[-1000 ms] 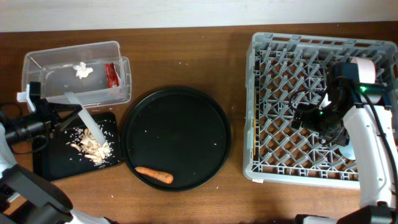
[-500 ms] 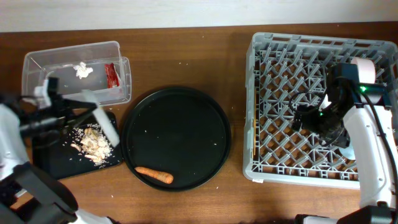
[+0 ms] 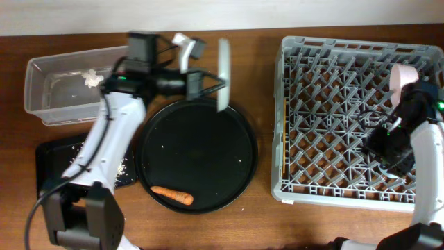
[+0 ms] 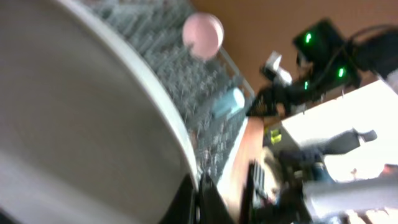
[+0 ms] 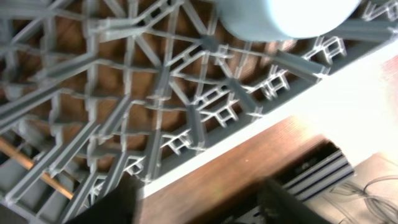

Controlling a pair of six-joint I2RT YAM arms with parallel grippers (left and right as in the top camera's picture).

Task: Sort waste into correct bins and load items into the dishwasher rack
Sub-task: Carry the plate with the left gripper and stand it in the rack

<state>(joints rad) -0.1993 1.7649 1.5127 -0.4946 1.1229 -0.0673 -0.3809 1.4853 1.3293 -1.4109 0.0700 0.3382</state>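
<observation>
At the far left of the counter the clear tub (image 3: 41, 97) holds the white tissue (image 3: 90, 78), and just in front of it the flat black tray (image 3: 59, 167) carries the beige food scraps (image 3: 125, 167), so those pieces look sorted. The left gripper (image 3: 210, 83) reaches out over the far rim of the round black tray (image 3: 196, 149), its jaws clamped on the edge of the grey-white plate (image 3: 223, 73), which is held edge-on and clear of the counter. In the left wrist view the plate's face fills the left part of the picture. The orange carrot (image 3: 172, 196) lies on the near part of the round tray, not yet binned. To the right stands the dishwasher rack (image 3: 347, 52), with the chopsticks (image 3: 282, 149) along its left wall, the pink bowl (image 3: 401, 76) towards its right side and the light blue cup (image 5: 286, 15) near its right edge. The right gripper (image 3: 386, 144) hangs over the rack beside the cup, its jaws apparently spread with nothing between them. The step in hand looks to be loading the plate. The next move calls for carrying it right over the rack wall and lowering it upright between pegs, clear of the right arm.
</observation>
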